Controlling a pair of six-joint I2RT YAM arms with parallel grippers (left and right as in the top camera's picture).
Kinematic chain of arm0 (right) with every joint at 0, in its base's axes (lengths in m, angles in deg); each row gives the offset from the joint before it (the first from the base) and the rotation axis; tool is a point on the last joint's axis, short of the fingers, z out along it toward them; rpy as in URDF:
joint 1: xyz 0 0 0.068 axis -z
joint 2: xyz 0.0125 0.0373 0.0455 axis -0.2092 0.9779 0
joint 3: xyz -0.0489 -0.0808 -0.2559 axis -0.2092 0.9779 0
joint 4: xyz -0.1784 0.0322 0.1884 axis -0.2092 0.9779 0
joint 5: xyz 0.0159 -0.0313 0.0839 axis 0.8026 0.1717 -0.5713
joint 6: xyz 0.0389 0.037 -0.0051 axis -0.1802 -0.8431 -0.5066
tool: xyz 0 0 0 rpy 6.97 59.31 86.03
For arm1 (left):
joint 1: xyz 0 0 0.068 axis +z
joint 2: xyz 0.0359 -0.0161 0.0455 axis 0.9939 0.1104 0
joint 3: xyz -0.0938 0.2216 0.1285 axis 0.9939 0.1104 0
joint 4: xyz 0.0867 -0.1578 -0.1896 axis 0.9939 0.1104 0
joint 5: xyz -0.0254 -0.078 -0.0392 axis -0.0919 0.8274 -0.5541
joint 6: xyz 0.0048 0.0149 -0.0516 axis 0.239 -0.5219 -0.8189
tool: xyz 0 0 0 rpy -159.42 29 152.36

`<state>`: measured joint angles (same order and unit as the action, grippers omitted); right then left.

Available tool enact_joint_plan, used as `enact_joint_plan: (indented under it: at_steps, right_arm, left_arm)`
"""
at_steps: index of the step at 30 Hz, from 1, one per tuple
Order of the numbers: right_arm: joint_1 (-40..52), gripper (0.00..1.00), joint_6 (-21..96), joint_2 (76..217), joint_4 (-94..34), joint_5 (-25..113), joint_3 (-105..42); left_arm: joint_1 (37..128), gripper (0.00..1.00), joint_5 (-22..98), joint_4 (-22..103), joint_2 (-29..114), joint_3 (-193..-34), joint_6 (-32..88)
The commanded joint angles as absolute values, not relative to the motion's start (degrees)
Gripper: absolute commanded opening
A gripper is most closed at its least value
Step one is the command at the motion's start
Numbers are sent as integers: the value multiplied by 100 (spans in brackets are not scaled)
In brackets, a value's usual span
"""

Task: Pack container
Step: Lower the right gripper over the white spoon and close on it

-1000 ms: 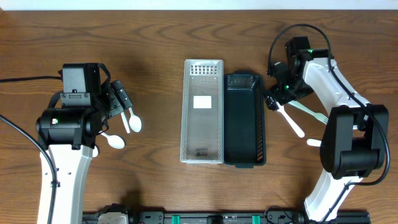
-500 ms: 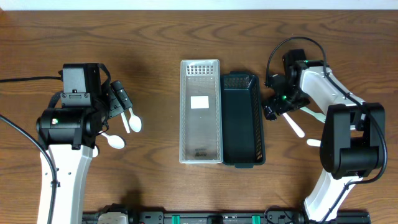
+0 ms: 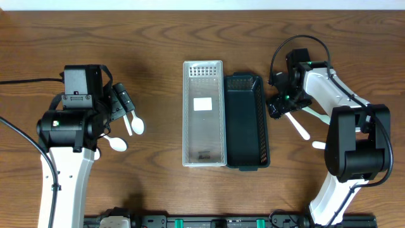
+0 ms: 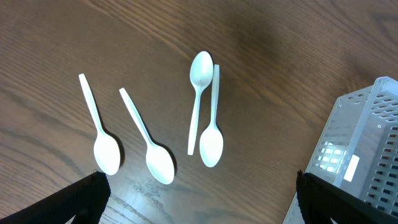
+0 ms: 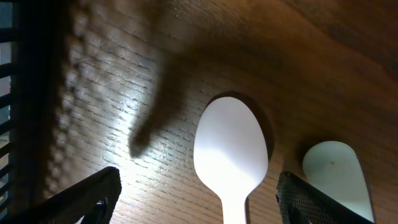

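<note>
A clear plastic container [image 3: 204, 136] and a black container [image 3: 248, 136] lie side by side at the table's middle. Several white plastic spoons [image 3: 133, 123] lie beside my left gripper [image 3: 123, 101]; the left wrist view shows them [image 4: 211, 146] on bare wood ahead of the open, empty jaws [image 4: 199, 199]. My right gripper [image 3: 278, 104] is low by the black container's right wall. In the right wrist view its open jaws [image 5: 199, 202] straddle a white spoon bowl [image 5: 230, 152]; a second pale utensil [image 5: 336, 171] lies just to the right.
A white spoon [image 3: 299, 125], a pale green fork [image 3: 318, 115] and another white piece [image 3: 319, 145] lie right of the black container. The clear container's corner shows in the left wrist view [image 4: 367, 137]. The black container's wall fills the right wrist view's left edge [image 5: 25, 93].
My right gripper has moved down and left, closer to the spoon by the black container. Both containers have shifted slightly left. The left arm has not moved.
</note>
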<state>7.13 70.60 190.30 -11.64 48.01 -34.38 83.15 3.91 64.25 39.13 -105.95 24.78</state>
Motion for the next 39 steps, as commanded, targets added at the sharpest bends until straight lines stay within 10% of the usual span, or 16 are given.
enact_joint_plan:
  at_steps: [1,19,39]
  right_arm:
    - [645,85,6977,19127,-1177,4894,-3401]
    - [643,87,6977,19127,-1505,4908,-2914]
    - [643,41,6797,19127,-1689,4905,-2907]
  left_arm:
    - [8337,98,279,6443,3946,-10637,2426]
    - [8337,98,279,6443,3946,-10637,2426]
    - [8337,98,279,6440,3946,-10637,2428]
